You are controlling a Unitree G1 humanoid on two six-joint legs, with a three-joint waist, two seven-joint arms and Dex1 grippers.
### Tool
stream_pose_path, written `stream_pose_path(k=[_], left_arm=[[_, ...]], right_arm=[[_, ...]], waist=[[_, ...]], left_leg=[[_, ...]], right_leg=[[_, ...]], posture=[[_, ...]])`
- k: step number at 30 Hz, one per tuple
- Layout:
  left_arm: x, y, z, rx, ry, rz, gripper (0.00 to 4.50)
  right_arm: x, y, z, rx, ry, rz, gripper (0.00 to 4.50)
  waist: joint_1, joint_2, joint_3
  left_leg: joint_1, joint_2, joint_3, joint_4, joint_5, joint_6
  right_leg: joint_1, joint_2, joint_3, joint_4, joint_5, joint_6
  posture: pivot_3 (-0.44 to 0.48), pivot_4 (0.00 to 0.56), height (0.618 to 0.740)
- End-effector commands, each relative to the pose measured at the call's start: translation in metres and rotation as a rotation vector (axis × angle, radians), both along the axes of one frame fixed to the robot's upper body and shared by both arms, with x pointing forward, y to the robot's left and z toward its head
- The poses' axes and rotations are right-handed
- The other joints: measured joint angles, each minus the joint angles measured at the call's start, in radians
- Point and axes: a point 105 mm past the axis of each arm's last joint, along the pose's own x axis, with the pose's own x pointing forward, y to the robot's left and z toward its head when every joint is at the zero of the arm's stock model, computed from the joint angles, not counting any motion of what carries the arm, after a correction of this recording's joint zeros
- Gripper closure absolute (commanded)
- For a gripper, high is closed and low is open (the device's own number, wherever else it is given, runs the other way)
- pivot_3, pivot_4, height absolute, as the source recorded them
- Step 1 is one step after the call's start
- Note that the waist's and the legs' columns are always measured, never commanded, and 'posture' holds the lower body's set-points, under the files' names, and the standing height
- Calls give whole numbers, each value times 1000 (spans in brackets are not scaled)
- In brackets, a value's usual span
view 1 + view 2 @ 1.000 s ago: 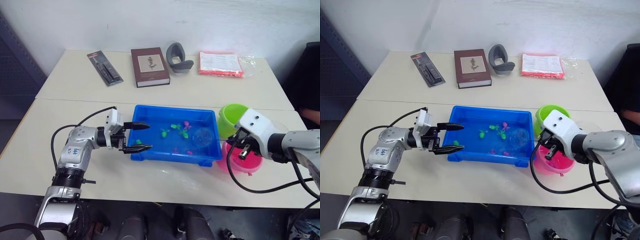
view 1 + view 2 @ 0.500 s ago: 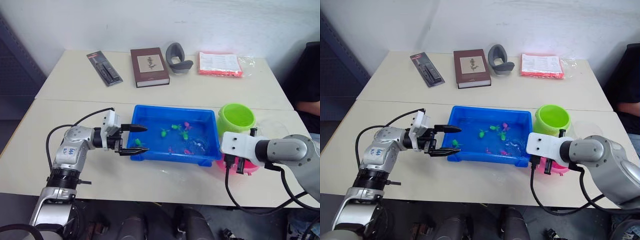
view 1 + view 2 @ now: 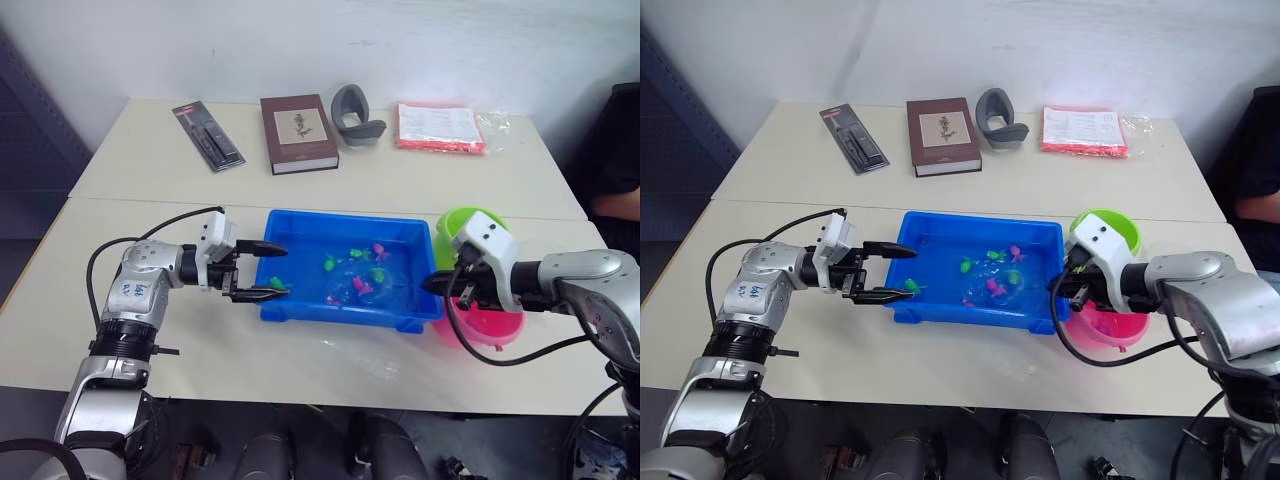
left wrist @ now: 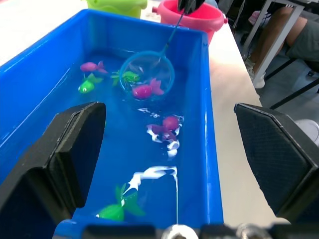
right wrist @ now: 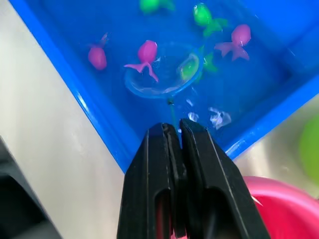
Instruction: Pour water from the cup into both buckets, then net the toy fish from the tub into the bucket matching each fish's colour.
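Tub is seen centre-table from the head views, with the left gripper held level and spread wide at its left end. The right gripper is reached in from beside the pink bucket. In the right wrist view its fingers are clamped on the net handle, hoop dipped, a pink fish seemingly inside.

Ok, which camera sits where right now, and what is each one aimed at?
Head stereo pair: high, looking forward and down over tub; left gripper and right gripper show.
Left wrist: looks along its open fingers down the tub toward pink bucket.
Right wrist: looks down its shut fingers at the net.
Shared: both wrist views catch the net and a pink fish at its hoop.
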Motion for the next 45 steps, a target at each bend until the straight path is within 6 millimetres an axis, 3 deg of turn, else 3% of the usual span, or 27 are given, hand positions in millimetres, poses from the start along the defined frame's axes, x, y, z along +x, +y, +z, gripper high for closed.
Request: stream_pose_path(k=[1, 10, 13, 18, 24, 30, 37, 45], left_arm=[[2, 9, 10, 9, -50, 3, 63], [-1, 0, 21, -63, -36, -19, 63], [-4, -9, 26, -100, -25, -37, 63], [-7, -27, 26, -121, -3, -80, 63], [-5, -43, 26, -133, 14, -132, 63], [-3, -52, 26, -126, 20, -184, 63], [-1, -59, 26, -124, 22, -220, 63], [-1, -65, 25, -127, 20, -235, 63]], right_arm=[[-4, -5, 17, 67, -49, -24, 4500], [-33, -21, 28, 129, -172, -100, 4500], [-53, -28, 32, 148, -258, -155, 4500], [-86, -46, 25, 190, -316, -292, 4500], [-108, -72, 29, 154, -436, -467, 4500], [-131, -97, 22, 13, -474, -558, 4500], [-141, -110, 12, -174, -561, -569, 4500], [-143, -111, -7, -662, -805, -379, 4500]], waist=[[-1, 0, 0], [3, 0, 0], [5, 0, 0], [5, 0, 0], [2, 0, 0], [2, 1, 0], [1, 0, 0], [0, 1, 0]], left_leg=[[0, 0, 0, 0, 0, 0], [-1, -1, -1, 0, 0, 0], [-1, -1, -1, 0, 0, 0], [0, -1, -2, -1, 0, 0], [2, -1, 1, -1, 0, 0], [3, -1, 2, -4, 0, 0], [5, -1, 5, -4, 0, 0], [5, -1, 8, -4, 0, 0]], right_leg=[[0, 0, 0, 0, 0, 0], [0, -1, -1, 0, 0, 0], [0, -1, -1, 0, 0, 0], [1, 0, 0, 0, 0, 0], [2, 2, 5, 0, 0, 1], [1, 4, 15, 0, 0, 0], [1, 5, 19, 0, 0, 0], [0, 5, 19, 0, 0, 0]], posture=[[0, 150, 740], [0, 150, 740], [0, 150, 740], [0, 150, 740], [0, 150, 740], [0, 150, 740], [0, 150, 740], [0, 150, 740]])
